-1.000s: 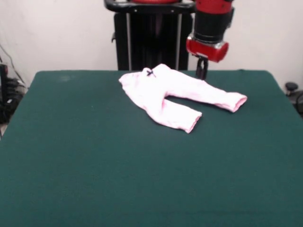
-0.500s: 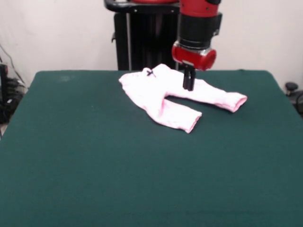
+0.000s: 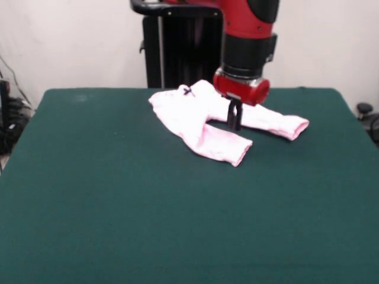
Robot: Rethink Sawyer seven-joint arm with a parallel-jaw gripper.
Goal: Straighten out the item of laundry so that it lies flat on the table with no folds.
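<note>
The item of laundry (image 3: 201,118), pale pink baby trousers, lies on the far half of the dark green table (image 3: 148,207). Its waistband with a tiny dark bow (image 3: 188,91) points to the far left. One leg runs right to a cuff (image 3: 296,126). The other leg bends toward the near side and ends in a cuff (image 3: 241,151). The cloth looks rumpled near the waist. My gripper (image 3: 235,124) hangs from the red arm, low over the fork between the two legs, at the edge of the right-hand leg. Whether it touches the cloth is unclear.
A black pedestal (image 3: 183,53) stands behind the table's far edge. Cables and dark gear (image 3: 9,118) lie off the left side, and a small black object (image 3: 364,109) sits off the right side. Green felt stretches wide in front of the garment.
The arm has swung left from behind the table's far edge to over the trousers, then come down and a little nearer. The garment has not moved.
</note>
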